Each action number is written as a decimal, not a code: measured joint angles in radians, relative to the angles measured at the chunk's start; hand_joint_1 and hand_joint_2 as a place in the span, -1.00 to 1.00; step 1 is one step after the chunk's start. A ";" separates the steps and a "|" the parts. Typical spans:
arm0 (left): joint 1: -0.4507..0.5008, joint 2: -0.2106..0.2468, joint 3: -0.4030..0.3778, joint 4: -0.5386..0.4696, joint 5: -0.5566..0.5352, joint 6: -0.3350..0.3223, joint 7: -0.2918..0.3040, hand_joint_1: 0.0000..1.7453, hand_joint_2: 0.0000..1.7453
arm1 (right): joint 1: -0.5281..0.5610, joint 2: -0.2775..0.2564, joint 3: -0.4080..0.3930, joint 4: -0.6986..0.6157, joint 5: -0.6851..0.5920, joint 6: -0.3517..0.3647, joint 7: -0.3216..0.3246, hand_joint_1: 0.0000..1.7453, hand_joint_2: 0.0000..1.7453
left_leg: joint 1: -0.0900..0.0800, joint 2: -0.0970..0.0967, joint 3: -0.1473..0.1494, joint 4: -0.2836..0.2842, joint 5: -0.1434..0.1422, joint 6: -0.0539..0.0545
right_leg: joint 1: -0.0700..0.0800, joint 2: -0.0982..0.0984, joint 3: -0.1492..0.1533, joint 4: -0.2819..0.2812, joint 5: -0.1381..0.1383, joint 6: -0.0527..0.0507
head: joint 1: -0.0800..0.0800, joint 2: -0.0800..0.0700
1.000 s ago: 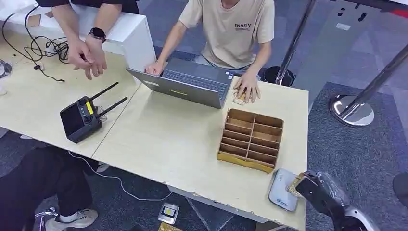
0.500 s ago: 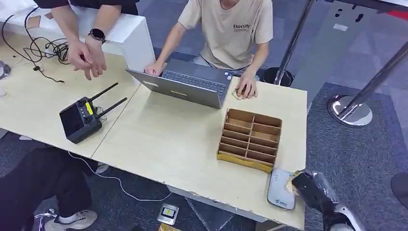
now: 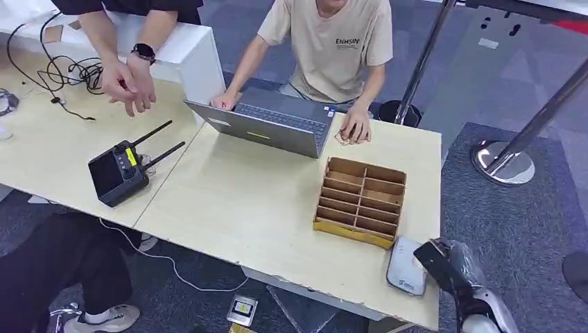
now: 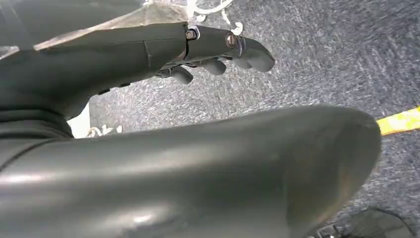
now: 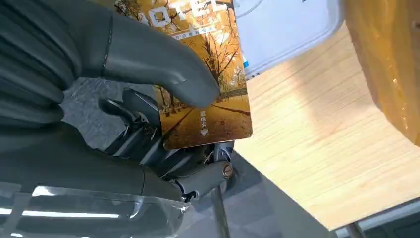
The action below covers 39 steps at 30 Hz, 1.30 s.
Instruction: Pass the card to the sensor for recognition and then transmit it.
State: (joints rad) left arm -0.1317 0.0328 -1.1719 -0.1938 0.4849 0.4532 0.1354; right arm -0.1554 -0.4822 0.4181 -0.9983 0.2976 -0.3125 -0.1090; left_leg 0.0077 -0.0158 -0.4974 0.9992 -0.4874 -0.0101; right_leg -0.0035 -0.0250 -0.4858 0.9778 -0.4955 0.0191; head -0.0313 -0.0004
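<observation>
My right hand [image 3: 438, 262] is at the table's near right corner, right beside the flat grey-white sensor pad [image 3: 404, 266]. In the right wrist view the thick grey thumb of my right hand [image 5: 148, 104] presses an orange card with an autumn-tree picture [image 5: 208, 94] against the darker fingers, and the card's far end lies over the white sensor pad [image 5: 282, 29]. My left hand [image 4: 208, 49] hangs over the dark carpet with its fingers loosely curled and nothing in it.
A cardboard divider box [image 3: 360, 201] stands just beyond the sensor. Farther back are an open grey laptop [image 3: 267, 125] with a seated person's hand [image 3: 355, 127] beside it, and a black remote controller [image 3: 119, 172]. A second person stands at the far left. Chrome stanchions [image 3: 505, 163] stand to the right.
My right hand has slid a little left and forward with the card, ending closer over the sensor. The seated person's hand stayed about where it was beside the laptop.
</observation>
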 joint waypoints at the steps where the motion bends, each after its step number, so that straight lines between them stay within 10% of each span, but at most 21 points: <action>1: 0.000 0.000 0.000 0.000 0.000 0.000 0.000 -1.00 -1.00 | -0.002 0.000 0.000 0.000 0.015 -0.009 0.016 1.00 1.00 | 0.000 0.000 0.000 0.000 0.000 0.000 | 0.000 0.000 0.000 0.000 0.000 0.000 | 0.000 0.000; 17: 0.004 0.000 0.000 0.000 0.012 0.005 0.003 -1.00 -1.00 | 0.069 -0.067 -0.026 -0.222 0.077 -0.005 0.180 1.00 1.00 | 0.000 -0.001 -0.008 0.000 0.000 0.000 | 0.000 -0.001 -0.007 0.000 0.000 0.000 | 0.000 0.000; 39: 0.003 -0.001 0.000 0.000 0.006 0.013 -0.002 -1.00 -1.00 | 0.075 -0.080 -0.110 -0.541 0.162 -0.017 0.195 1.00 1.00 | 0.000 -0.001 -0.011 0.000 0.000 0.000 | 0.000 -0.001 -0.009 0.000 0.000 0.000 | 0.000 0.000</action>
State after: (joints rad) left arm -0.1288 0.0317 -1.1715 -0.1938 0.4906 0.4665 0.1339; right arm -0.0809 -0.5619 0.3083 -1.5392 0.4592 -0.3292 0.0858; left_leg 0.0074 -0.0171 -0.5079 0.9992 -0.4875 -0.0102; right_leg -0.0037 -0.0258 -0.4949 0.9783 -0.4956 0.0190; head -0.0313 -0.0004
